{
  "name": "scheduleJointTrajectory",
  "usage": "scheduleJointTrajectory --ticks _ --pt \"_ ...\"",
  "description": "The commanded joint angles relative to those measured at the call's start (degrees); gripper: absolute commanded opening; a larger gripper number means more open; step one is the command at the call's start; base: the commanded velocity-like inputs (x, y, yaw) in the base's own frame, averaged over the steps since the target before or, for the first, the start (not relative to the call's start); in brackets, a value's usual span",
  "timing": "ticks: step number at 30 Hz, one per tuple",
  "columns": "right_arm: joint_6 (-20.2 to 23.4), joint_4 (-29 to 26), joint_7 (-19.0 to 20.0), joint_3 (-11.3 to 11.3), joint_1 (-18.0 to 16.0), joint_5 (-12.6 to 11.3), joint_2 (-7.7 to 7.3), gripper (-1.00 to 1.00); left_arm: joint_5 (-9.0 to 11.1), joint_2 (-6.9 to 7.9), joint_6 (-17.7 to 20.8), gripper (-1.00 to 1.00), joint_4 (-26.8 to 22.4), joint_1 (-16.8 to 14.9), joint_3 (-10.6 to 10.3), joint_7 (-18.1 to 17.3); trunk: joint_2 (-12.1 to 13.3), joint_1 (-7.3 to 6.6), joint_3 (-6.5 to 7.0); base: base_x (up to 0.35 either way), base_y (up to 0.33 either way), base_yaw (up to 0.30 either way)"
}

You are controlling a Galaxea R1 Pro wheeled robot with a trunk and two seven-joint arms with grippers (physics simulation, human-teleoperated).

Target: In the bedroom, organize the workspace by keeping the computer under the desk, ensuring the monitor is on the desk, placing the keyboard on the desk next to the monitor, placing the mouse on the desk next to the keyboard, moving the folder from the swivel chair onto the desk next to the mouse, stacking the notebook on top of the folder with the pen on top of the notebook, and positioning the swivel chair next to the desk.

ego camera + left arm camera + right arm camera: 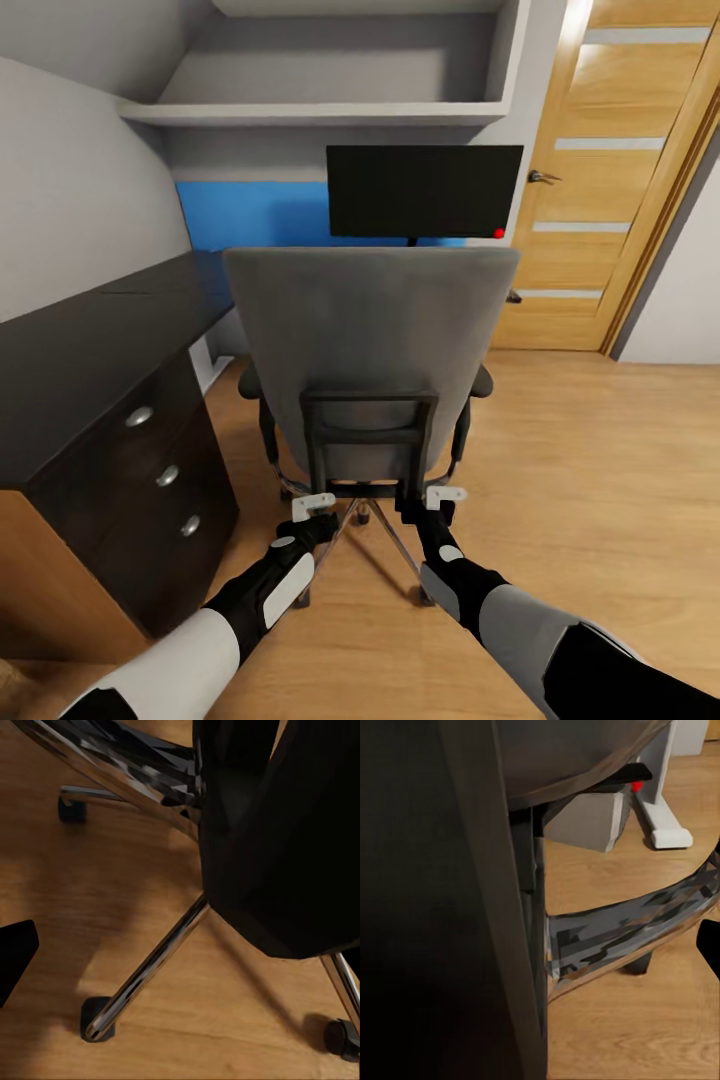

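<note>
Even, soft light is rendered throughout; faint shadows are cast on the floor (600, 480), and wide-angle stretching is seen at the edges.

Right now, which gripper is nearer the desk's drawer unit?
Left. The left gripper is at the chair back's lower frame, on the drawer unit's side; the right gripper is on the far side.

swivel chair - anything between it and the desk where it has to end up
Nothing visible does. The swivel chair stands on bare wooden floor just in front of the desk, facing the monitor. Both grippers, left and right, are at the back frame's lower end.
</note>
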Motion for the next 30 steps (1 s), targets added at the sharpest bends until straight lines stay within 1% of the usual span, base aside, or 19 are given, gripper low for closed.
scheduleJointTrajectory --ticks 1,8,16,26,30 --pt "0.0 0.0 -0.4 0.9 -0.1 -0.1 0.03 1.0 0.3 0.05 0.2 1.0 -0.1 0.0 -0.4 0.5 0.0 0.03 -0.05 0.321 0.173 0.0" --pt "0.0 0.0 -0.4 0.9 -0.1 -0.1 0.03 1.0 0.3 0.05 0.2 1.0 -0.1 0.0 -0.4 0.4 0.0 0.03 -0.05 0.321 0.167 0.0" --pt "0.0 0.0 -0.4 0.9 -0.1 -0.1 -0.01 1.0 0.3 0.1 0.1 1.0 -0.1 0.0 -0.4 0.2 0.0 0.03 -0.05 0.321 0.106 0.0" --pt "0.0 0.0 -0.4 0.8 -0.1 -0.1 -0.06 1.0 0.4 0.14 0.1 1.0 0.1 0.0 -0.3 0.3 0.0 0.03 -0.05 0.314 0.02 0.0" --pt "0.0 0.0 -0.4 0.8 -0.1 -0.1 -0.09 1.0 0.4 0.17 0.1 1.0 0.1 0.0 -0.3 0.4 0.0 0.03 -0.05 0.134 0.0 0.0"
